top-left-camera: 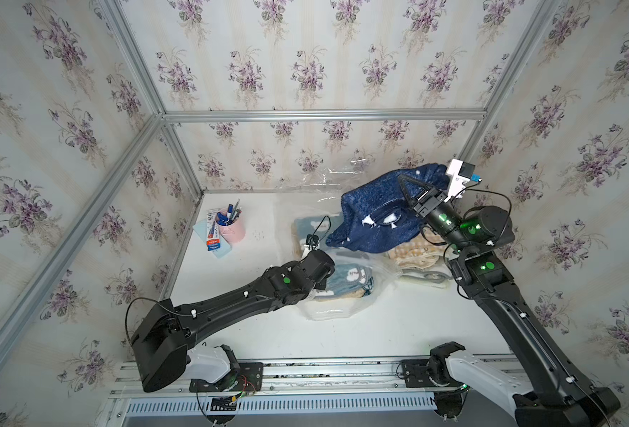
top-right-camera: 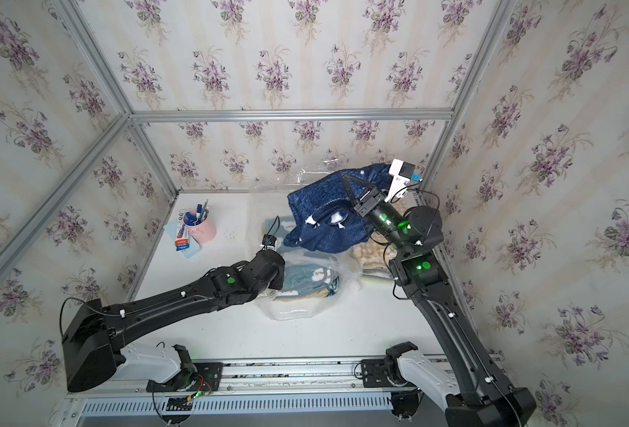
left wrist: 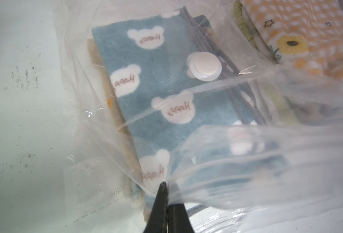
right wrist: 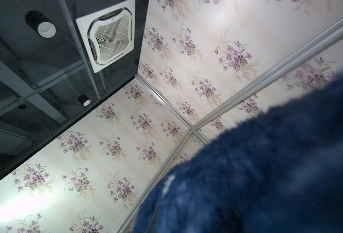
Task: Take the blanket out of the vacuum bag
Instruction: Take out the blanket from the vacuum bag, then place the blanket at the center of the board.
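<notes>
Left claw: closed, film of vacuum bag pinched | right claw: closed on dark blue blanket, which is held raised at far right | vacuum bag: spread across middle of surface, bear-print blanket seen inside.

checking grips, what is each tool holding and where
Left tool: pinched fold of the large clear crinkly plastic vacuum bag. Right tool: fluffy dark blue blanket, gripped near its raised top.
</notes>
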Available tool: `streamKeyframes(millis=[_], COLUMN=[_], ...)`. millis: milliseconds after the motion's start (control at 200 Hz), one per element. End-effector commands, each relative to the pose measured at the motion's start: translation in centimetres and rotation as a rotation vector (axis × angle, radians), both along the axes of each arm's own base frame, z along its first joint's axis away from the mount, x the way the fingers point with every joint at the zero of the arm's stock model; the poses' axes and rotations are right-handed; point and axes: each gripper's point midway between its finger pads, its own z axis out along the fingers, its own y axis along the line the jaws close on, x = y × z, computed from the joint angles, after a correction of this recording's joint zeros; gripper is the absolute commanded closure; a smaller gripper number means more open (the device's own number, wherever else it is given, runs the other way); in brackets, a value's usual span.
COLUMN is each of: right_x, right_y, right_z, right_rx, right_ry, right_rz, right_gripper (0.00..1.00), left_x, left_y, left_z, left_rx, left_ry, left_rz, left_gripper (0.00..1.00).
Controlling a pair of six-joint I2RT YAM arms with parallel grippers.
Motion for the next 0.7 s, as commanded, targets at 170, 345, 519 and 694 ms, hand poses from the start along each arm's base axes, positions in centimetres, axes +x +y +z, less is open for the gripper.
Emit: streamKeyframes(millis=[170, 345, 519, 694], right_x=[1.8, 1.4, 1.1, 2.4], right_y=[-4.4, -7.4, -9.1, -10.5], right_z=[-0.5, -3.5, -7.4, -11.8], right_rx=[0.034, 0.018, -0.013, -0.035], right_ry=[-0.004, 0.042, 0.123, 0.248], right_rz=[-0.004, -0.019, -0.036, -0.082], right_gripper=[1.0, 1.0, 1.0, 1.0], left_x=[0.1, 0.0, 0.0, 0.1], left_y=[1.4, 3.1, 4.4, 5.5], left_z=[0.0, 0.2, 0.7, 0.1], left_rx=[-0.015, -0.019, -0.03, -0.039], left_ry=[-0.029, -0.034, -0.044, -0.031], left_rz=[0.054, 0.078, 0.096, 0.11], left_gripper=[1.0, 1.0, 1.0, 1.0])
